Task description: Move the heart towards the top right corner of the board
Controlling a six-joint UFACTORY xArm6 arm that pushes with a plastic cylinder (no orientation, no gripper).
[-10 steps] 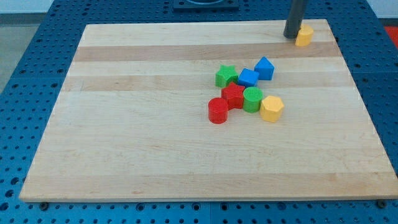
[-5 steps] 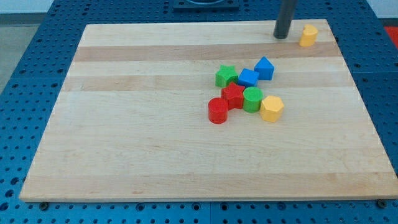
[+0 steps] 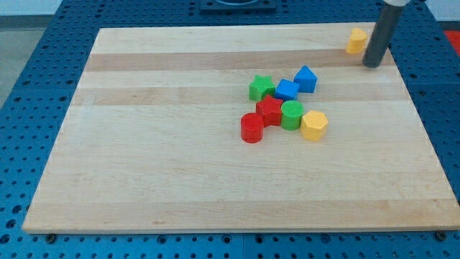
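Observation:
The yellow heart (image 3: 355,41) lies near the top right corner of the wooden board (image 3: 180,165). My tip (image 3: 371,65) stands on the board just to the right of and below the heart, a small gap apart from it. The dark rod rises from the tip to the view's top edge.
A cluster of blocks sits right of the board's middle: green star (image 3: 261,88), blue cube (image 3: 287,90), blue block (image 3: 305,78), red block (image 3: 270,110), red cylinder (image 3: 252,128), green cylinder (image 3: 292,114), yellow hexagon (image 3: 314,125). The board's right edge runs close to my tip.
My tip left the heart's left side, drew back to the left, then swung around to the heart's lower right. The heart stays near the top right corner.

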